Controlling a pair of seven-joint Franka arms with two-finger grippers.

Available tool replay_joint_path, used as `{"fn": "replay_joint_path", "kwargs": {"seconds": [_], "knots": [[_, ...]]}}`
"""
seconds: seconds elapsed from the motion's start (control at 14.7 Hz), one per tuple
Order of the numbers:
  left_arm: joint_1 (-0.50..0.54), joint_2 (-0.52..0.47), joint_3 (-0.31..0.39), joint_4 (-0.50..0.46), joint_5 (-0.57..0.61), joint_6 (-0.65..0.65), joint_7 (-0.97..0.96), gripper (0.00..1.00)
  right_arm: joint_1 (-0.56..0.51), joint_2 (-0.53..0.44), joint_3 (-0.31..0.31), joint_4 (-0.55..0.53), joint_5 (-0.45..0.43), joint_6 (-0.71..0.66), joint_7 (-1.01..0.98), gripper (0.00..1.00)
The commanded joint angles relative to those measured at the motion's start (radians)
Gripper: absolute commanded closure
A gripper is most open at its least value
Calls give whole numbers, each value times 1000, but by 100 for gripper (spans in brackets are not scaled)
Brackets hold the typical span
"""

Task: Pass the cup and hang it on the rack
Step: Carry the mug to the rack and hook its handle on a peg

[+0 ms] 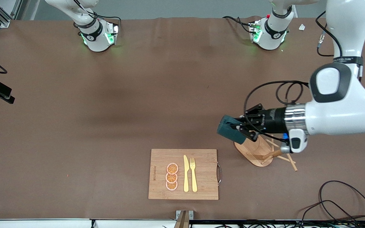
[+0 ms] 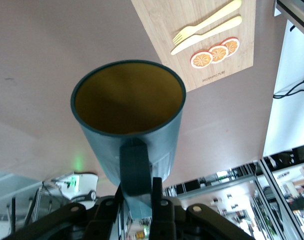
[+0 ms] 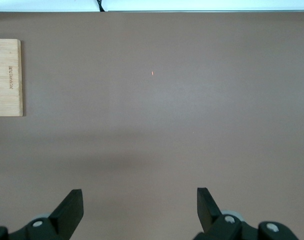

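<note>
The dark teal cup (image 1: 231, 128) with its yellowish inside is held on its side in the air by my left gripper (image 1: 245, 126). The left gripper is shut on the cup's handle (image 2: 135, 167). It holds the cup over the table beside the wooden rack (image 1: 252, 151). In the left wrist view the cup (image 2: 129, 115) opens toward the camera, and the left gripper (image 2: 136, 192) pinches the handle. The rack's post is mostly hidden under the left arm; thin pegs (image 1: 291, 162) stick out. My right gripper (image 3: 139, 207) is open and empty over bare table; it shows at the left edge of the front view.
A rectangular bamboo cutting board (image 1: 184, 174) with a yellow knife, a yellow fork and three orange slices lies near the front edge, beside the rack toward the right arm's end. It also shows in both wrist views (image 2: 192, 30) (image 3: 6, 77). Loose cables (image 1: 337, 202) lie at the left arm's end.
</note>
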Motion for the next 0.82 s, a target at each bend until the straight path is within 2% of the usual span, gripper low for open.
{"fn": "replay_joint_path", "kwargs": {"seconds": [0.0,0.75], "knots": [[37,11,-5,-14,-41,-33,22,98,-4,-11,4,-4,5,3,-7,0],[120,69,4,-17,-33,-53,33,98,-4,-11,4,-4,3,1,-8,0]]}}
